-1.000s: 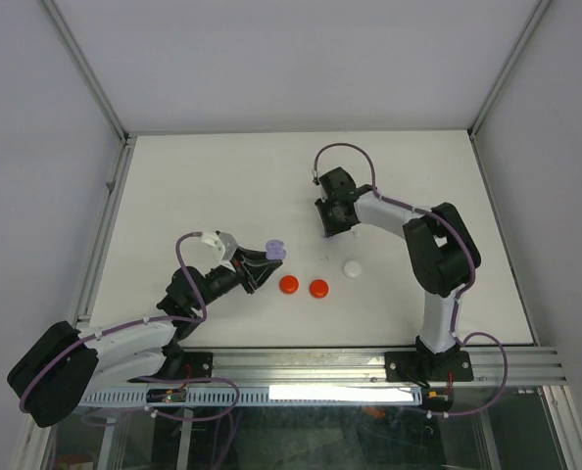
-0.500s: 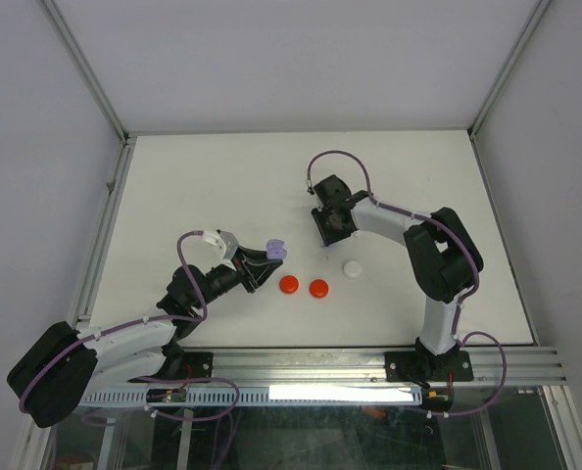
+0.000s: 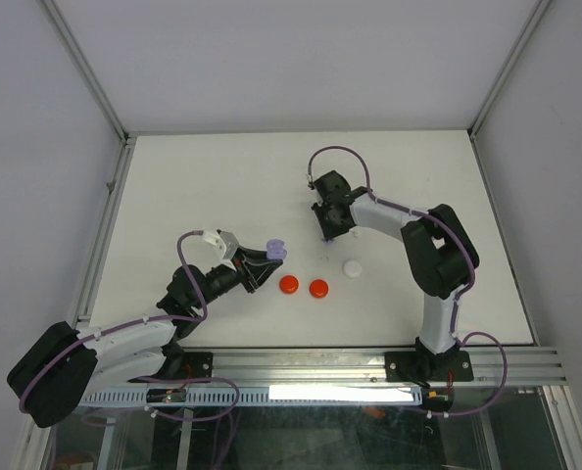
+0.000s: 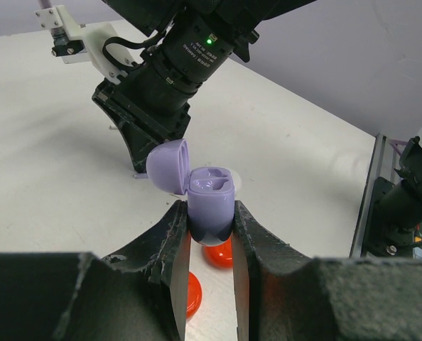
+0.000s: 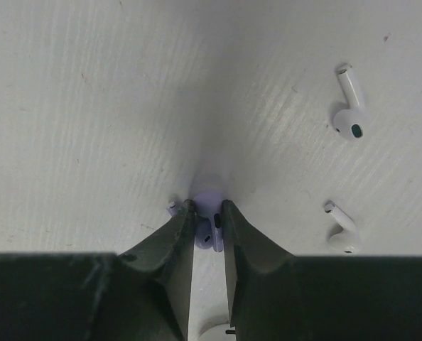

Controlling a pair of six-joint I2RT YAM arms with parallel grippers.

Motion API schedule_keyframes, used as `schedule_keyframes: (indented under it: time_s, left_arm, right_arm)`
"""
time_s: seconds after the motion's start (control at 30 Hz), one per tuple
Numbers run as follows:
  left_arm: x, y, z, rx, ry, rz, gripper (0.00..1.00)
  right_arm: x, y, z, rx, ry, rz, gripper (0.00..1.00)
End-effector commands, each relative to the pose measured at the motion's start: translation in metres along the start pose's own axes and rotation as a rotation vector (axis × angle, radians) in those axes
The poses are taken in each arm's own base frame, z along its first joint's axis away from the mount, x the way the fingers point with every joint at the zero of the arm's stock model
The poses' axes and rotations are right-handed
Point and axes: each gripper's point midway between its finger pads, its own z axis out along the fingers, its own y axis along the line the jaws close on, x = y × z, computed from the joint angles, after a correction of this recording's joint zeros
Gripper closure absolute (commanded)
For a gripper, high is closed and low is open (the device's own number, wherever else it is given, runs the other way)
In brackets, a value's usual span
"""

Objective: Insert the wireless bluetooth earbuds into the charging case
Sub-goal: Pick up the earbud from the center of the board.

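Pickup of an earbud was the step in hand. The right gripper stood tip-down on the table, its jaws drawn in narrow and clenched on a lilac earbud that lay on the surface between them. Off to the left and well apart from it, the left gripper was clamped on the lilac charging case, held clear of the table with its lid flipped open and the two sockets facing up.

By my judgement the next move called for lifting the earbud without letting it twist, carrying it across to the case, and lining its stem up with a socket before pressing it home. The piece was tiny and the grip looked slight, so a slip seemed a fair risk.

Only the right wrist view showed the earbud clearly. It also showed two white earbuds lying loose nearby and a second lilac piece just beside the left finger, too small to name. From above, the gripper body hid all of these but a white earbud and a bit of lilac, though that view alone gave the layout: two red discs and a white disc sat between the arms. The left wrist view alone showed the open sockets.
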Motion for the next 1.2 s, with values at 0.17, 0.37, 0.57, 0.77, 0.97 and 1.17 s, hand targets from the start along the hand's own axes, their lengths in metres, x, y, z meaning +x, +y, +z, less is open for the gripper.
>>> schedule_keyframes:
  time_s: [0.17,0.37,0.57,0.77,0.97,1.17]
  left_arm:
    - [-0.026,-0.008,0.006,0.037,-0.07,0.041,1.0]
    - [-0.025,-0.008,0.006,0.037,-0.068,0.038,1.0]
    - [-0.026,-0.008,0.006,0.039,-0.073,0.037,1.0]
    - [-0.025,-0.008,0.004,0.04,-0.075,0.047,1.0]
    - [-0.028,-0.009,-0.001,0.044,-0.115,0.068,1.0]
    - [-0.028,-0.008,-0.002,0.039,-0.123,0.058,1.0]
  right_arm:
    - [-0.004,-0.009,0.011,0.042,-0.016,0.002,0.83]
    - [-0.001,-0.011,0.009,0.137,-0.037,-0.143,0.8]
    - [-0.01,-0.008,0.0,0.17,-0.093,-0.167,0.84]
    - [-0.04,0.009,-0.035,0.069,-0.24,-0.125,0.85]
    - [-0.058,0.028,-0.079,-0.057,-0.38,-0.094,0.86]
    - [-0.049,0.043,-0.095,-0.151,-0.392,-0.07,0.85]
